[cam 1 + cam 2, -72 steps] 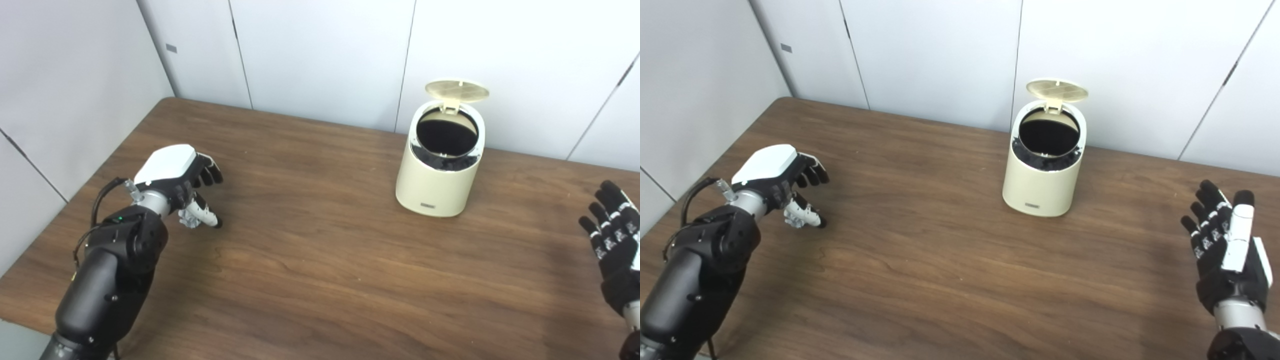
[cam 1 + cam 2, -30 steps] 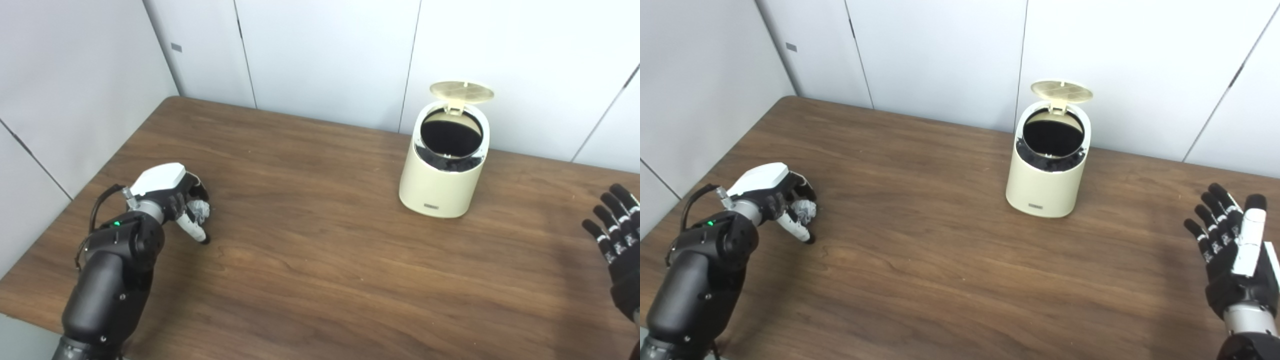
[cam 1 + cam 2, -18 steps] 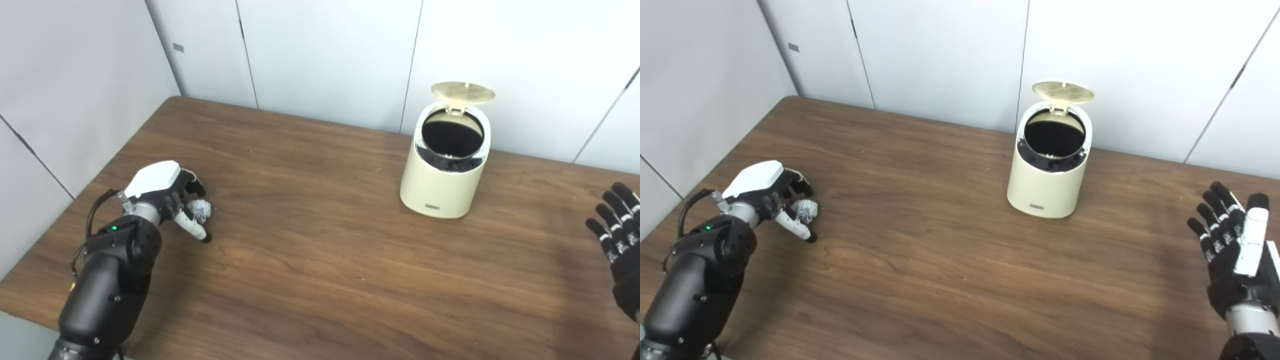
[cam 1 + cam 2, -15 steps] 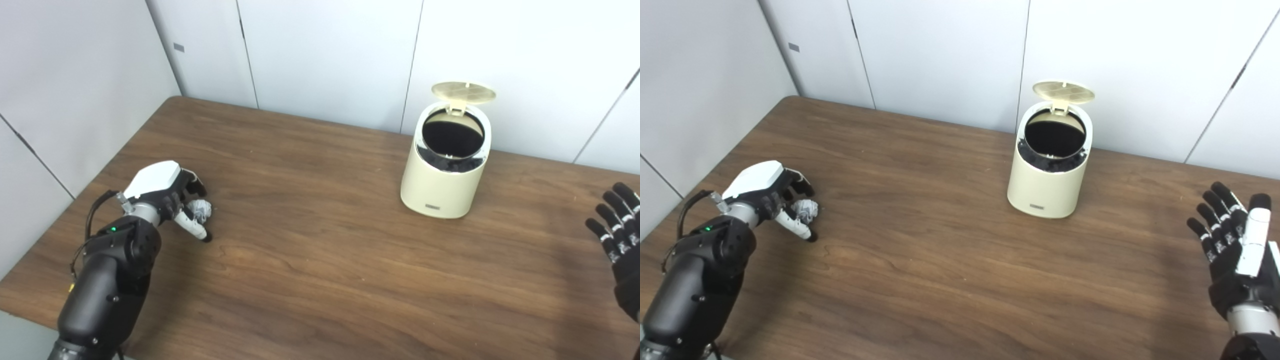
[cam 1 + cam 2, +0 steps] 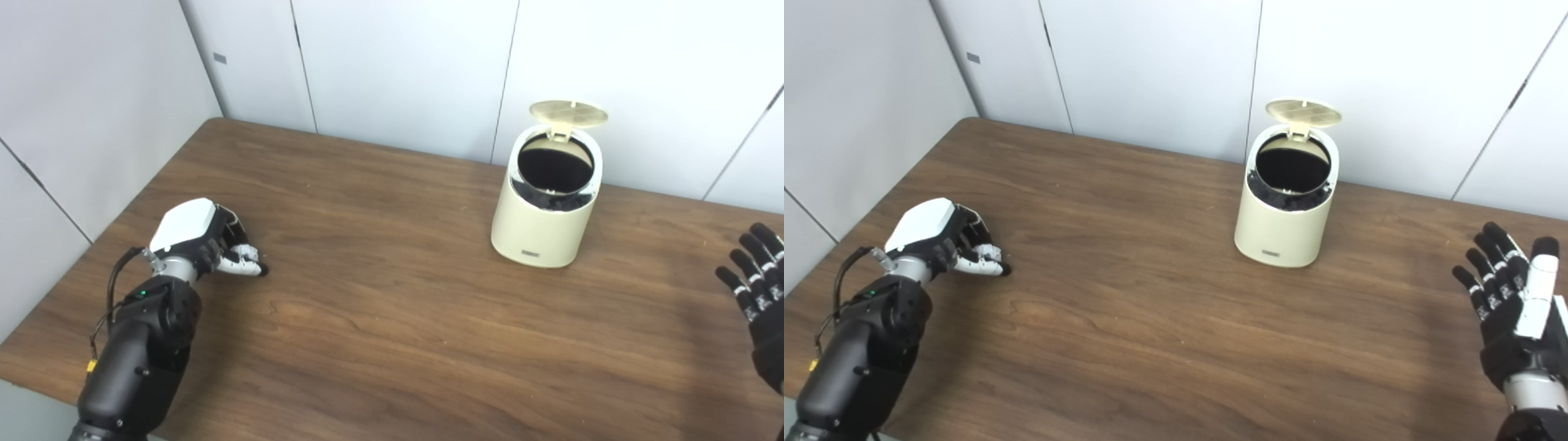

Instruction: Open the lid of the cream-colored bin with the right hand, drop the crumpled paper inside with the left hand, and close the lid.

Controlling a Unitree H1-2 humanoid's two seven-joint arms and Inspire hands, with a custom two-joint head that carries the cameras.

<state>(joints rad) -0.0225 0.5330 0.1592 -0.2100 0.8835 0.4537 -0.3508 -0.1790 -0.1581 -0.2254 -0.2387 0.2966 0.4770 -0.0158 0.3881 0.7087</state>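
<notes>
The cream-colored bin stands at the back right of the table, its round lid tipped up and back, the dark inside showing. My left hand rests on the table near the left edge, far from the bin, fingers and thumb curled shut. The crumpled paper lies inside that grasp and is almost wholly hidden. My right hand hovers at the right edge, in front of and to the right of the bin, palm facing left, fingers spread, holding nothing.
The brown wooden table runs to pale wall panels behind and on the left. The bin stands close to the back wall. The table's left edge is just beside my left arm.
My left hand lowered over the grey paper ball on the table, and its fingers and thumb have now closed around it. The right hand and bin have kept still; the camera shifted slightly.
</notes>
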